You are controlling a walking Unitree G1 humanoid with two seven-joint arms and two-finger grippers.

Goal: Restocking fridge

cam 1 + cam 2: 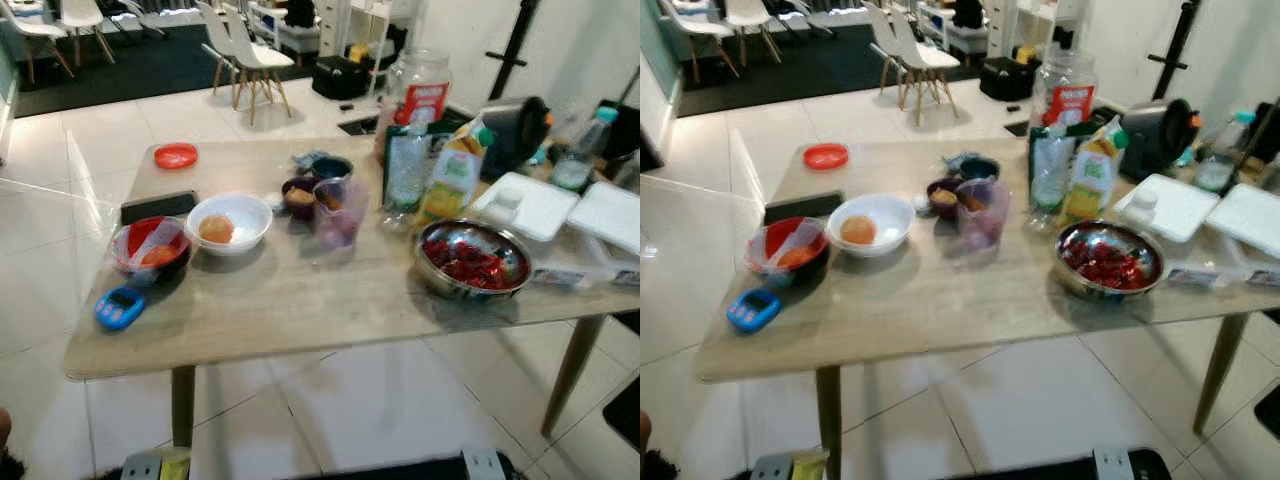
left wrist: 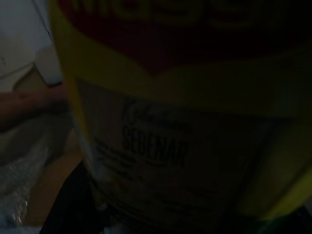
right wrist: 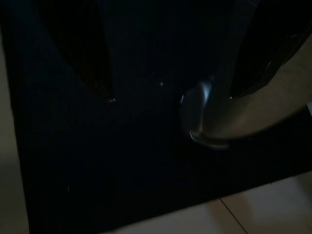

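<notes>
The juice carton (image 1: 452,176) stood on the desk (image 1: 300,300) at two o'clock, beside the metal bowl (image 1: 472,262). It looked light and squashy; hold its middle. Fingers: cannot tell.

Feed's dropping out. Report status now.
Left end effector: yellow packet close against camera. Right end effector open, moving. Table crowded: juice carton, steel bowl.

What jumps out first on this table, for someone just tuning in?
The shiny steel bowl of red food near the front right of the wooden table catches the eye first. Behind it stands a yellow-green juice carton beside a big clear jar with a red label. Toward the left, a white bowl holding an orange ball sits by a red plastic-wrapped bowl.
</notes>
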